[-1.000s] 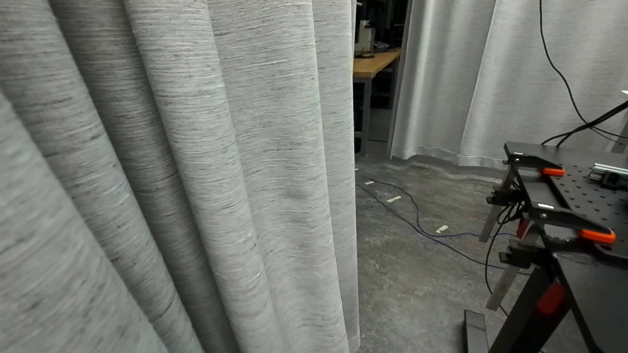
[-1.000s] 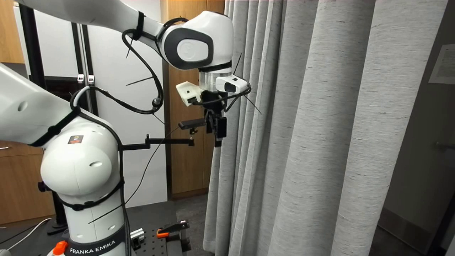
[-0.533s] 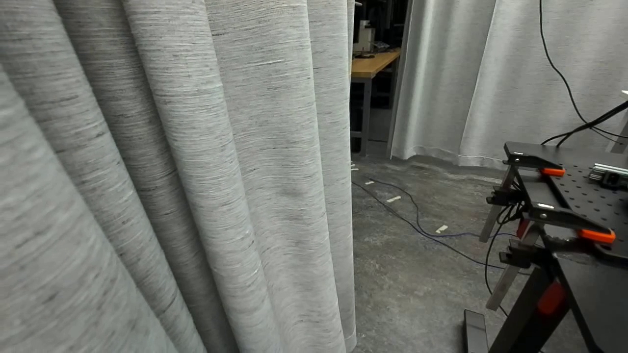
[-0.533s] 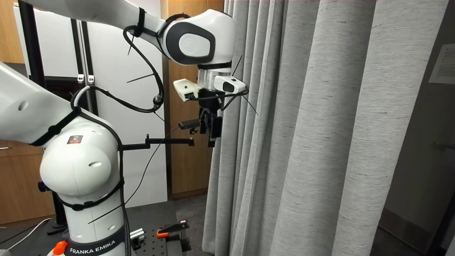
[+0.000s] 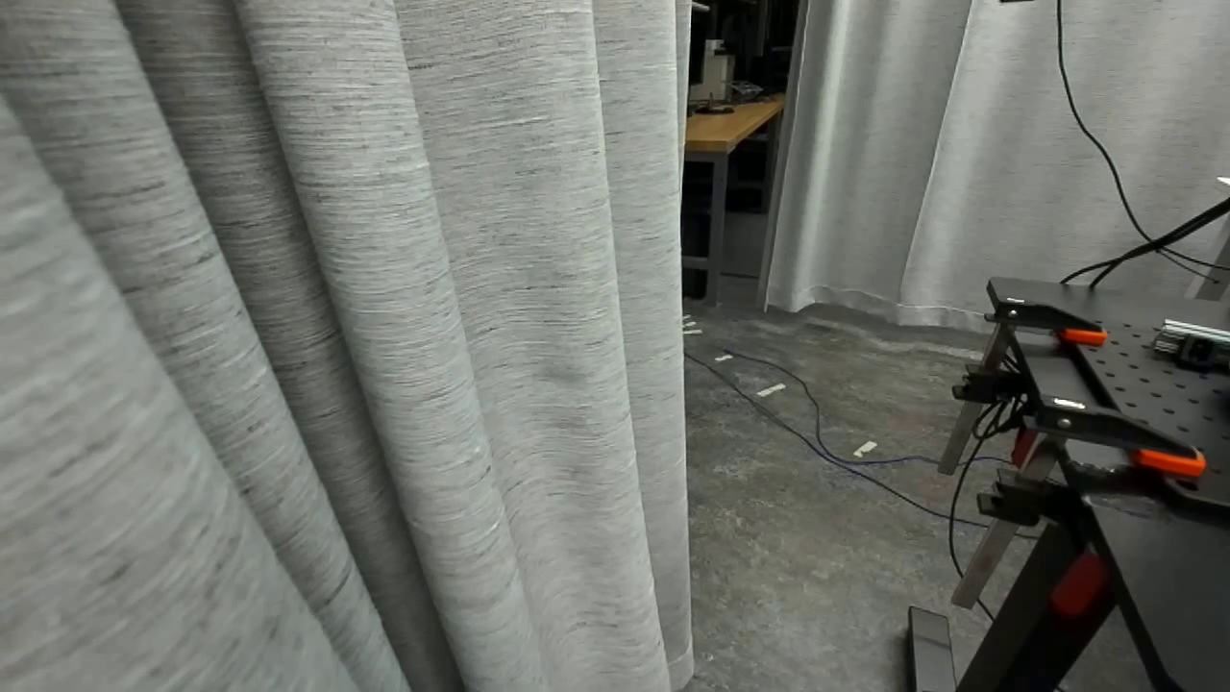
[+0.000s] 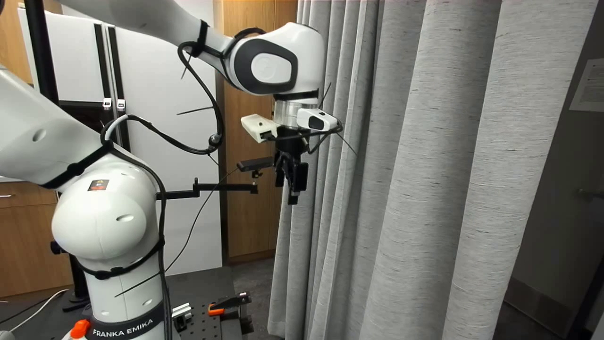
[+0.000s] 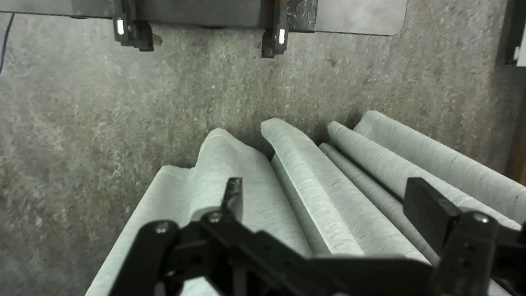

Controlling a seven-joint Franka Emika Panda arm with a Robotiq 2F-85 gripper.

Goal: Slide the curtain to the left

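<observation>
In the wrist view my claw (image 7: 331, 201) is released, its two fingers standing wide apart. Between and beyond them the light grey curtain (image 7: 304, 176) hangs toward the floor (image 7: 82, 102) in uneven folds. My own dark, blurred body blocks much of the cloth low in that view, so I cannot tell whether any fold touches me. Something white and dark (image 7: 521, 53) at the right edge is too cropped to name.

In an exterior view my arm (image 6: 101, 212) runs out of frame at the top and left and covers some of the folds behind it. The claw points down in front of the curtain's border there; how near the cloth is in depth, I can't judge. The curtain is cut off above and mostly below, with only a little hem showing. A pale sheet (image 6: 587, 87) is cropped, its print too small to read.

In an exterior view the same curtain fills the left half, its nearest fold blurred and cut by the frame. A paler curtain (image 5: 1019, 144) farther back loses its top, and the counter (image 5: 1115, 303) with its clamps (image 5: 1115, 430) runs off to the right.
</observation>
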